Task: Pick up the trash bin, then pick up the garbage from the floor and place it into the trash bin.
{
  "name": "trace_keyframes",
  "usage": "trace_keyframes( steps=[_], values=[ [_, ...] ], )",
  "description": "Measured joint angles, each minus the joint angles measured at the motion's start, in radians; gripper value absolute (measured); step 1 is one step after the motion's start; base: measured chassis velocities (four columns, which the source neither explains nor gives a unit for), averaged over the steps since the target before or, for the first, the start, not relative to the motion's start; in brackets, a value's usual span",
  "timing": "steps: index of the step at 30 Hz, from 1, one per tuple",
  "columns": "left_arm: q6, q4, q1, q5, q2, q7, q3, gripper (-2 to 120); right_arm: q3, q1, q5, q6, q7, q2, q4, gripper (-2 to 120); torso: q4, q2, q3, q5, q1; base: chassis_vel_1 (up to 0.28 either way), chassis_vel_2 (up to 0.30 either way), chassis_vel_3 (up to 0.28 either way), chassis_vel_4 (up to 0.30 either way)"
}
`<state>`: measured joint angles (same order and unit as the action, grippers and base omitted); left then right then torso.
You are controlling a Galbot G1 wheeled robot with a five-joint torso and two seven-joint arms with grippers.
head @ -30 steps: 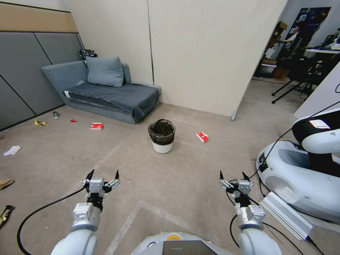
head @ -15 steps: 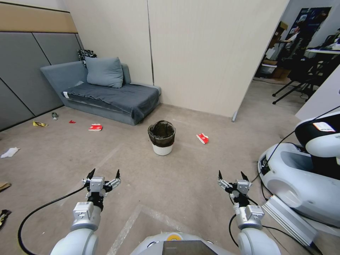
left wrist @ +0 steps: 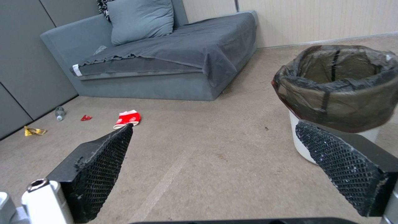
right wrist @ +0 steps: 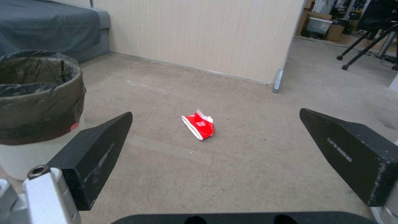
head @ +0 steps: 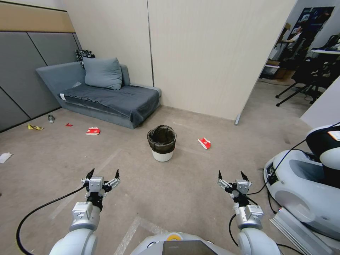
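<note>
Two grippers wide apart, nothing held yet, so step in hand looks like the approach to the trash bin (head: pixel 162 142), which stands upright on the carpet straight ahead, w/ the grey sofa (head: pixel 106 94) behind it to the left. Bin is white plastic w/ a crinkled black liner folded over the rim; liner is slack and slippery, so a pinch on the bag alone would prob. slip — better to take rim wall plus liner together, one finger inside, one outside, and keep the bin level on the lift. Left gripper (head: pixel 103 175) is held out forward at low height, fingers spread; from its wrist cam the bin sits just past the one finger (left wrist: pixel 348 161), so left looks the nearer candidate. Right gripper (head: pixel 230 175) mirrors it on the other side, also spread open and empty, w/ the bin edge off to one side in its wrist cam. Both arms reach straight ahead, roughly parallel, well short of the bin. Garbage lies scattered: red-and-white carton (head: pixel 204 142) near the bin's right, another carton (head: pixel 92 131) in front of the sofa, yellow wrapper (head: pixel 34 127) and small bottle (head: pixel 51 118) by the grey wall, white tissue (head: pixel 4 157) at far left. Another robot's white base (head: pixel 304 191) w/ cables sits close on the right; worth giving room.
</note>
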<state>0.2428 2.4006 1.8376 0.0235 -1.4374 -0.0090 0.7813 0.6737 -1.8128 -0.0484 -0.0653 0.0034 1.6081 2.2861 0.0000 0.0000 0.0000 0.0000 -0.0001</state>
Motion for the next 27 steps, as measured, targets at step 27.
trace_keyframes(
  steps=[27],
  values=[
    [-0.003, 0.004, 0.000, -0.001, -0.004, 0.011, 0.002, 100, 0.000, 0.004, -0.001, 0.004, 0.000, 0.000, -0.001, 100, -0.0001, 0.000, 0.000, -0.0001, 0.000, -0.127, 0.128, 0.133, -0.126]
  ],
)
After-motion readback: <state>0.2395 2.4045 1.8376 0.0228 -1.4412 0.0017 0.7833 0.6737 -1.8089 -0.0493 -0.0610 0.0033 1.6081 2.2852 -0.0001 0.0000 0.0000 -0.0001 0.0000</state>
